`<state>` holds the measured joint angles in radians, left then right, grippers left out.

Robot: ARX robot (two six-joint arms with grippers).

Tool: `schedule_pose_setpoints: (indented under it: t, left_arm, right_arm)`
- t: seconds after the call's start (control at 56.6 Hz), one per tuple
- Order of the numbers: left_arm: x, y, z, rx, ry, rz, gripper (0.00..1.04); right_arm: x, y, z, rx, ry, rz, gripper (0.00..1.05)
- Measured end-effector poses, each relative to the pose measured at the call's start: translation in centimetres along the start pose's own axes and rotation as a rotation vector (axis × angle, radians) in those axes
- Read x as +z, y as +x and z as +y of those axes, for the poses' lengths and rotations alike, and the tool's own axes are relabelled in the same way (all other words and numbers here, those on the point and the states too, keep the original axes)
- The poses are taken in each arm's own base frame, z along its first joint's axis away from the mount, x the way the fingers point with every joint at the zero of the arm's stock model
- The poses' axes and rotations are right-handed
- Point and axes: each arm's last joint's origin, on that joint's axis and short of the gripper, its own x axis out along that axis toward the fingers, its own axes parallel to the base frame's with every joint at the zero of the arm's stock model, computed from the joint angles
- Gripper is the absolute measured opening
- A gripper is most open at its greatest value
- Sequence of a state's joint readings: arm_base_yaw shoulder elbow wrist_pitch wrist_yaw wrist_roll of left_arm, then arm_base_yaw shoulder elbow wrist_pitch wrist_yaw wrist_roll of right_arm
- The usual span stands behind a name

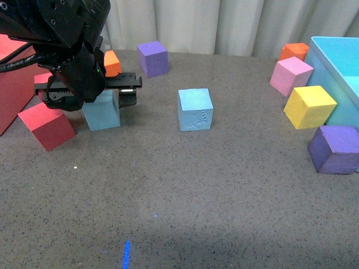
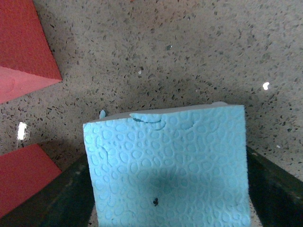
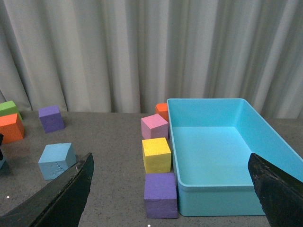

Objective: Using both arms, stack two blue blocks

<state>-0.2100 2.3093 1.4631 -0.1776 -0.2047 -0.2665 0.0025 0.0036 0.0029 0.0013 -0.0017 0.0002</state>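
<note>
One sky-blue cube (image 1: pixel 102 115) sits upright at left — its embossed twin (image 1: pixel 195 110) stands apart, rightward

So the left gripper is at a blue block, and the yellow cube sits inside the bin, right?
No: the yellow cube stands outside the bin, beside it; the right wrist view shows it. The left gripper is at a blue block.

Before me spreads a grey speckled tabletop (image 1: pixel 224 196). Along its far edge hangs a pale pleated curtain (image 1: pixel 224 22). Far from the curtain, a small blue light streak (image 1: pixel 127 255) glows.
</note>
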Motion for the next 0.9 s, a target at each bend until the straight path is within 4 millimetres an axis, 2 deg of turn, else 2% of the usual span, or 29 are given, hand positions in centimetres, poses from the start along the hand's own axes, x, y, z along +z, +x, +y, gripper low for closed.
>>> schedule_pose_setpoints:
  t: [0.23, 0.353, 0.494, 0.653, 0.901]
  left_arm:
    - [0.0, 0.1, 0.0, 0.005, 0.003, 0.026, 0.53]
    - [0.1, -0.3, -0.1, 0.004, 0.005, 0.026, 0.49]
    - [0.4, -2.0, -0.8, -0.013, 0.01, 0.008, 0.47]
    - [1.3, -7.4, -4.6, -0.097, 0.048, -0.076, 0.47]
    - [0.2, -10.2, -10.1, -0.173, 0.112, -0.084, 0.47]
  right_arm:
    - [0.0, 0.0, 0.0, 0.0, 0.0, 0.0, 0.95]
    - [0.0, 0.0, 0.0, 0.0, 0.0, 0.0, 0.95]
    - [0.0, 0.0, 0.0, 0.0, 0.0, 0.0, 0.95]
    - [0.0, 0.0, 0.0, 0.0, 0.0, 0.0, 0.95]
    - [0.0, 0.0, 0.0, 0.0, 0.0, 0.0, 0.95]
